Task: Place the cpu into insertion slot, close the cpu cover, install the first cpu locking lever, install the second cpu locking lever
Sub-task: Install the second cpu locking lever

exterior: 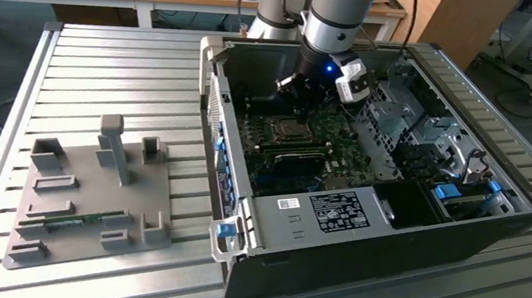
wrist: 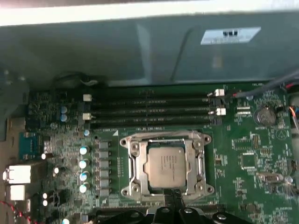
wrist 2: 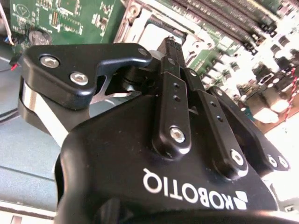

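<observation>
1. While the arm reached down into the open computer case (exterior: 366, 224), the gripper (wrist: 176, 196) hung at the edge of the socket, its fingertips pressed together into one narrow point that touched or nearly touched the frame's rim; it pinched nothing that could be seen.
2. The cpu (wrist: 166, 164) sat inside the socket on the motherboard (wrist: 243, 154), its dull silvery top facing up, and the cpu cover (wrist: 166, 140) lay down around it as a metal frame with an open centre.
3. Whether either locking lever was latched could not be told.
4. A likely risk was the closed tips slipping off the thin metal and scraping the chip's top or the green board beside the socket, since the point of contact was small and smooth.
5. Another risk was pressing down too hard on the frame, which could stress the socket if the chip were seated slightly askew.
6. The memory slots (wrist: 154, 109) lay just beside the socket, so a sideways slide could knock into them.
7. Faint print marked the chip's top and a white label (wrist: 230, 35) on the case wall, too small to read.
</observation>
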`<state>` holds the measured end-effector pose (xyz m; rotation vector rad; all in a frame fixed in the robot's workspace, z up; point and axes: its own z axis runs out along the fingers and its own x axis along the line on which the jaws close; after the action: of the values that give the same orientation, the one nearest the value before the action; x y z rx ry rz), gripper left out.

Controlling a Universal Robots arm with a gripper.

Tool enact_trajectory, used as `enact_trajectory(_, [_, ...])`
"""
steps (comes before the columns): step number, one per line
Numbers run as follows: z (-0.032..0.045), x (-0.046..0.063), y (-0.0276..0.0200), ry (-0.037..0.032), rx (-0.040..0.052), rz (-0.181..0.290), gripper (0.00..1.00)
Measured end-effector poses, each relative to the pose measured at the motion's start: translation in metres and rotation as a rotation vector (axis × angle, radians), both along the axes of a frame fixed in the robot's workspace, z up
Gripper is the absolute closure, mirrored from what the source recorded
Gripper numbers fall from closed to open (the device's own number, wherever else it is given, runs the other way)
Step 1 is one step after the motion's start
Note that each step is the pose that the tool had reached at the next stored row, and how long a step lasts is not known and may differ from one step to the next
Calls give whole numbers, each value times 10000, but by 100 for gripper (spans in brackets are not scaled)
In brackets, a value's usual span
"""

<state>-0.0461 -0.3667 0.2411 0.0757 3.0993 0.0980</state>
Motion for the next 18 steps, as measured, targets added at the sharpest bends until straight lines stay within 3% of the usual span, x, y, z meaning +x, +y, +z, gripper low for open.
enact_trajectory(7, [0,0,-120,0,3,0,89])
enact_trajectory(18, [-5,-14,-134,-1,3,0,89])
